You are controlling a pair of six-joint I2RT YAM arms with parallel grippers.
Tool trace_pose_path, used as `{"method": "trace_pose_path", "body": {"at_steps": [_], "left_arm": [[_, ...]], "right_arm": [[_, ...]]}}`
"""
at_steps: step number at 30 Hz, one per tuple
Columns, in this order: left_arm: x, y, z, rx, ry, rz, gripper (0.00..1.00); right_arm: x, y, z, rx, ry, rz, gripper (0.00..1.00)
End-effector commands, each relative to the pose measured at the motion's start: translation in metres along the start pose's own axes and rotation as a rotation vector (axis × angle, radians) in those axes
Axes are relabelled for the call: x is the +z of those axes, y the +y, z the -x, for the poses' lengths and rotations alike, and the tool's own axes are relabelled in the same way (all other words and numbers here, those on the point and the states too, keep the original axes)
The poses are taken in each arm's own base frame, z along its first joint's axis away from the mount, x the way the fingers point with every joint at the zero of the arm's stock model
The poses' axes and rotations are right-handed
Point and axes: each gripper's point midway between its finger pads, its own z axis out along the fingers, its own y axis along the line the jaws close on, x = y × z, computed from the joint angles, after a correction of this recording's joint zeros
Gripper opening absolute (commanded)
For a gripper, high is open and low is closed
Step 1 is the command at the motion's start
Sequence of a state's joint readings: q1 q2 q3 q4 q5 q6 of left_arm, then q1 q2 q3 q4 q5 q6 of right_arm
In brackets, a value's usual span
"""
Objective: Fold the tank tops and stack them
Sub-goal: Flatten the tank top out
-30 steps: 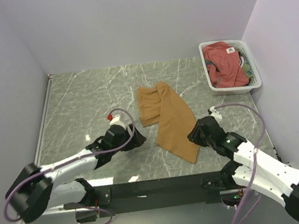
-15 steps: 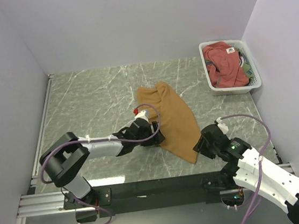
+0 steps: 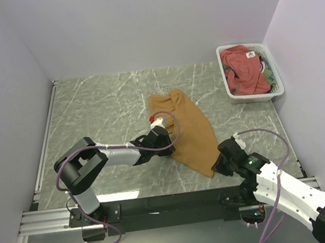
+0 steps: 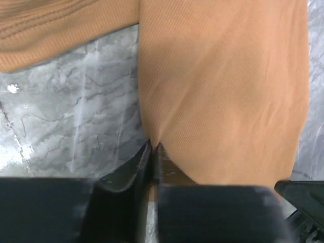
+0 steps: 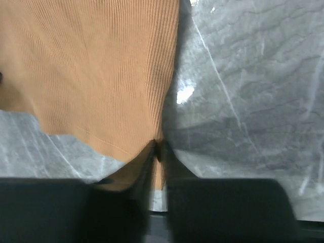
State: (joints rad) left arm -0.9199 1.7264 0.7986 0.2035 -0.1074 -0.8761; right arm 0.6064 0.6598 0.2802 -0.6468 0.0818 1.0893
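Colours, quick: tan-brown ribbed cloth tank top [image 3: 188, 133] = plain even orange-tan, fine rib lines seen close up. The rust-red cloth tank top [image 3: 241, 68] = dusty red w/ small white label. Next, white plastic mesh basket [image 3: 228, 90] = white grid. The worktop [image 3: 102, 105] = grey-green marble look, pale veins. Both left tool [image 4: 152, 148] & right tool [image 5: 157, 146] = black. Also left arm [image 3: 116, 156] & right arm [image 3: 288, 192] = white w/ black joints.

Overhead; wrist close-ups on tank top [image 3: 190, 133]
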Motion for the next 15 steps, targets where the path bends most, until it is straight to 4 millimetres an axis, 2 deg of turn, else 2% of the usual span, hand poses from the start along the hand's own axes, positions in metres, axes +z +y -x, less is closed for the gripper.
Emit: {"method": "trace_pose_path", "body": {"at_steps": [1, 2, 3, 4, 5, 6, 7, 8, 9, 10, 11, 12, 13, 14, 15], "left_arm": [[-0.001, -0.003, 0.012, 0.034, -0.029, 0.031, 0.08], [-0.004, 0.0, 0.016, 0.039, -0.043, 0.059, 0.01], [-0.008, 0.0, 0.022, 0.039, -0.06, 0.07, 0.01], [-0.019, -0.009, 0.038, 0.033, -0.102, 0.055, 0.01], [-0.028, -0.004, 0.045, 0.042, -0.128, 0.097, 0.01], [-0.037, -0.006, 0.057, 0.04, -0.16, 0.102, 0.01], [-0.058, -0.019, 0.079, 0.032, -0.22, 0.081, 0.01], [-0.07, -0.021, 0.09, 0.029, -0.249, 0.087, 0.01], [-0.084, -0.017, 0.102, 0.03, -0.283, 0.123, 0.01], [-0.113, -0.032, 0.127, 0.017, -0.355, 0.085, 0.01], [-0.128, -0.038, 0.139, 0.01, -0.389, 0.075, 0.01], [-0.154, -0.036, 0.154, -0.002, -0.439, 0.087, 0.01], [-0.174, -0.048, 0.172, -0.008, -0.485, 0.062, 0.01], [-0.189, -0.051, 0.182, -0.011, -0.516, 0.055, 0.01], [-0.203, -0.054, 0.19, -0.013, -0.543, 0.049, 0.01]], "right_arm": [[-0.005, 0.028, 0.019, -0.018, -0.065, 0.07, 0.09], [-0.014, 0.043, 0.029, -0.021, -0.09, 0.102, 0.0], [-0.017, 0.047, 0.038, -0.028, -0.119, 0.092, 0.0], [-0.024, 0.055, 0.046, -0.041, -0.144, 0.101, 0.0], [-0.044, 0.078, 0.064, -0.067, -0.197, 0.149, 0.0], [-0.053, 0.088, 0.073, -0.084, -0.221, 0.162, 0.0], [-0.063, 0.096, 0.084, -0.123, -0.256, 0.17, 0.0], [-0.091, 0.123, 0.102, -0.13, -0.308, 0.234, 0.0], [-0.101, 0.135, 0.11, -0.149, -0.326, 0.245, 0.0], [-0.132, 0.158, 0.128, -0.176, -0.381, 0.303, 0.0], [-0.146, 0.169, 0.136, -0.188, -0.404, 0.325, 0.0], [-0.152, 0.178, 0.142, -0.206, -0.408, 0.322, 0.0], [-0.165, 0.188, 0.148, -0.236, -0.431, 0.347, 0.0], [-0.193, 0.207, 0.158, -0.238, -0.464, 0.411, 0.0], [-0.199, 0.215, 0.163, -0.248, -0.473, 0.417, 0.0]]}}
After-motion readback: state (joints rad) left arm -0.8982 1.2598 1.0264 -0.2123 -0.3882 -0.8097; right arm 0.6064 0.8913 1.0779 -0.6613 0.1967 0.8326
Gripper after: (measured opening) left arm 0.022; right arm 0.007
